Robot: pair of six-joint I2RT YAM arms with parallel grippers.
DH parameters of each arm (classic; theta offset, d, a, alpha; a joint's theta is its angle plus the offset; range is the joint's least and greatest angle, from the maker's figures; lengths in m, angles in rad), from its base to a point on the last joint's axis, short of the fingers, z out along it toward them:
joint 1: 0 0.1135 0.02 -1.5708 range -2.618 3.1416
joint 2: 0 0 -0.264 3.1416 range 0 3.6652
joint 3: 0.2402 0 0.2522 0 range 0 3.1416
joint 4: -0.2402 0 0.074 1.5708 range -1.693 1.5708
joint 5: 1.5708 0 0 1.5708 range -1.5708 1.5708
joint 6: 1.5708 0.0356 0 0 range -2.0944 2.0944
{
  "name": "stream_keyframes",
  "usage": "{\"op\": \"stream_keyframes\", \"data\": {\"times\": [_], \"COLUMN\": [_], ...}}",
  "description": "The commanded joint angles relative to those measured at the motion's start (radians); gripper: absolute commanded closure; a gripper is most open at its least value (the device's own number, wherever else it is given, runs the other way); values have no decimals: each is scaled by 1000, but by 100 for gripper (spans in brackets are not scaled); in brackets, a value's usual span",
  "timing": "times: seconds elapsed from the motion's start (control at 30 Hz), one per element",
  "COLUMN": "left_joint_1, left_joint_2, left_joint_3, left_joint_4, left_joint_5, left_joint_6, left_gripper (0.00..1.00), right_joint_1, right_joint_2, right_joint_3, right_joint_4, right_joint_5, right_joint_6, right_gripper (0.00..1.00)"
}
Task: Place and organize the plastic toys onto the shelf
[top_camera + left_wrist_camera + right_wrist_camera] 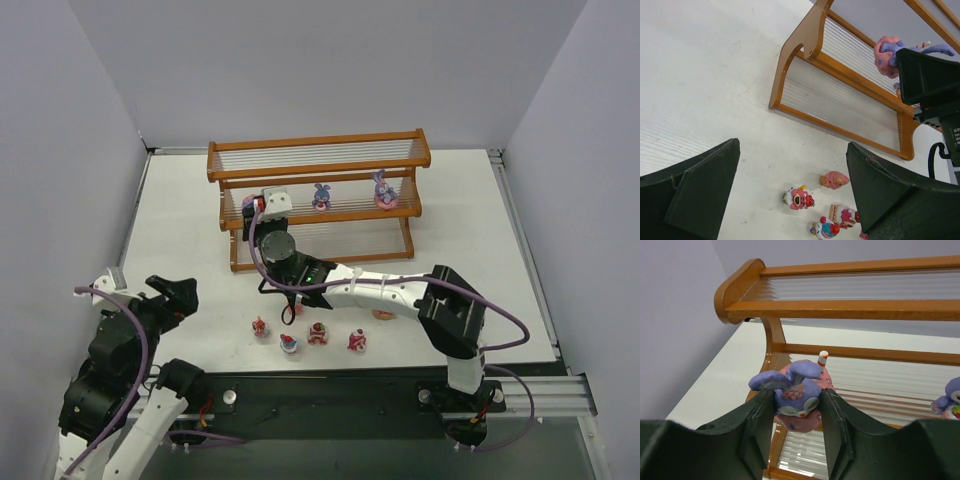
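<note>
Right jaws are seen pinched on a purple bunny (795, 396), gripped at either side of its head; left jaws are spread wide with nothing between them. The right arm (385, 290) is stretched from its base at the near right edge, leftward and low across the bench (180, 230), with its wrist turned toward the left end of the shelf (318, 150); the left arm (120, 345) is folded at the near left corner, its jaws aimed over bare bench toward the shelf and well apart from it.

The purple bunny is held just in front of the shelf's left end, below the top tier and about level with the middle tier; whether it touches the rods cannot be told. It is tipped over rather than upright; its long axis runs along the jaws' reach, with the pink base turned to the shelf, the face turned back to the wrist camera, and the ears swept left in that view.

2 more are stood upright on the middle tier: a second bunny (322, 197) near the middle and a third bunny (384, 190) to its right, apart. 4 little toy figures are set in a loose row on the bench near the arms' bases: leftmost figure (260, 326), second figure (289, 344), third figure (318, 333), rightmost figure (357, 341); a pink toy (383, 314) is partly hidden beside the right arm.
</note>
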Motion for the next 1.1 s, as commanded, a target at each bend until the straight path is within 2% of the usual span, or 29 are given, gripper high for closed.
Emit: {"op": "stream_keyframes", "data": {"times": [0.0, 0.13, 0.4, 1.07], "left_joint_1": [2, 2, 2, 2], "left_joint_2": [17, 18, 26, 21], "left_joint_3": [13, 12, 13, 13], "left_joint_4": [13, 13, 13, 10], "left_joint_5": [-20, -20, -18, -17], "left_joint_6": [16, 16, 15, 13], "left_gripper": [3, 3, 3, 3], "right_joint_1": [-10, -16, -36, -60], "right_joint_2": [30, 61, 105, 197], "right_joint_3": [73, 91, 125, 190], "right_joint_4": [97, 98, 56, 25], "right_joint_5": [121, 162, 150, 130], "right_joint_6": [19, 39, 109, 163], "right_gripper": [100, 100, 100, 100]}}
